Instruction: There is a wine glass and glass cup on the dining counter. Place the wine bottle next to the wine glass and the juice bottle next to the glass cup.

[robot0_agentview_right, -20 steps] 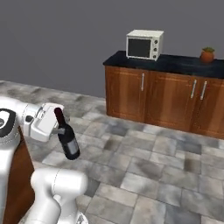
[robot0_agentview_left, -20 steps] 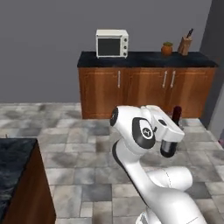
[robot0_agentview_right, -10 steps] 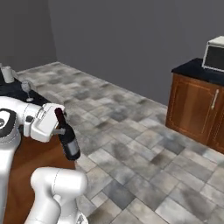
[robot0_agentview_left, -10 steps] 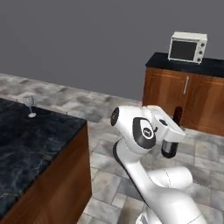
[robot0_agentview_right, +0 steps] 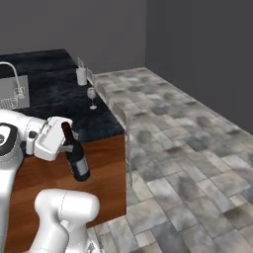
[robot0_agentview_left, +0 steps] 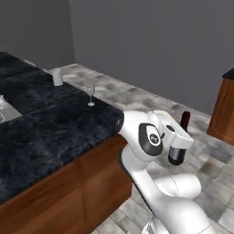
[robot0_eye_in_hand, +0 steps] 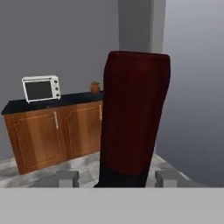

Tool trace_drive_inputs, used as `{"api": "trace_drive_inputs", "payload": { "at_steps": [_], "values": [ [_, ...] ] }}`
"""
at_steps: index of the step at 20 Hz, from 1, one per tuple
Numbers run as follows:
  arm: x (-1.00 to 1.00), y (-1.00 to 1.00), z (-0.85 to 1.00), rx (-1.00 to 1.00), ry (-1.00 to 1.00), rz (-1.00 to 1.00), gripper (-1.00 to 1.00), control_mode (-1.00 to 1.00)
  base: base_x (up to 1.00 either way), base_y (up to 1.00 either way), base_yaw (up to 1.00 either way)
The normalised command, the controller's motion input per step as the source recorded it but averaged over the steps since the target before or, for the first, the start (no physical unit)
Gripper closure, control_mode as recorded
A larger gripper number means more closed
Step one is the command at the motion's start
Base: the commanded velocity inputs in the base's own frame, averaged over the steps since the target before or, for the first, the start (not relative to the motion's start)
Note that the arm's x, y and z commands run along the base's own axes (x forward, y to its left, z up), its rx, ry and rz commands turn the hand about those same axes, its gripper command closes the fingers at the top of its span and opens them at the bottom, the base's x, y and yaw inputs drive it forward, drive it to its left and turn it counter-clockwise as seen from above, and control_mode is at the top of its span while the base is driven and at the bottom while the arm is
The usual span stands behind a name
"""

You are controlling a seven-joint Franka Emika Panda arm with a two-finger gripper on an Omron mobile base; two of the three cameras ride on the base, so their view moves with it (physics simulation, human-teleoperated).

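Note:
My gripper (robot0_agentview_right: 65, 144) is shut on the neck of the wine bottle (robot0_agentview_right: 77, 157), a near-black bottle with a dark red top that hangs slightly tilted beside my arm, off the end of the dining counter (robot0_agentview_right: 53, 97). The same wine bottle (robot0_agentview_left: 178, 147) sits in the gripper (robot0_agentview_left: 181, 137) above the tiled floor. In the hand view its red neck (robot0_eye_in_hand: 134, 127) rises between the fingertips (robot0_eye_in_hand: 67, 177). The wine glass (robot0_agentview_left: 90, 94) stands near the counter's far edge, the glass cup (robot0_agentview_left: 57, 76) farther along. They appear again as wine glass (robot0_agentview_right: 92, 97) and glass cup (robot0_agentview_right: 81, 76). The juice bottle is out of view.
A steel sink (robot0_agentview_right: 11, 95) with a tall tap (robot0_agentview_right: 14, 73) is set in the dining counter. Pale chair backs (robot0_agentview_right: 121, 116) line its right side. A wooden cabinet (robot0_eye_in_hand: 57, 131) with a toaster oven (robot0_eye_in_hand: 41, 88) stands across the tiled floor (robot0_agentview_right: 188, 148).
The base has swung round, so both base views shifted: the cabinets slid away and the dining counter with the two glasses came close. The wine bottle stays gripped.

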Motion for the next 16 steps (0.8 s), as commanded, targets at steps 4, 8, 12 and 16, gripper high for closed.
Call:
{"api": "trace_drive_inputs", "payload": {
  "at_steps": [4, 8, 12, 16],
  "values": [
    [0.0, 0.0, 0.0, 0.0, 0.0, 0.0, 1.0, 1.0, 0.42, -0.13, 0.53],
    [0.0, 0.0, 0.0, 0.0, 0.0, 0.0, 1.0, 1.0, 0.45, -0.27, 0.32],
    [0.0, 0.0, 0.0, 0.0, 0.0, 0.0, 1.0, 1.0, 0.45, -0.35, 0.2],
    [0.0, 0.0, 0.0, 0.0, 0.0, 0.0, 1.0, 1.0, 0.45, -0.37, 0.17]
  ]
}}
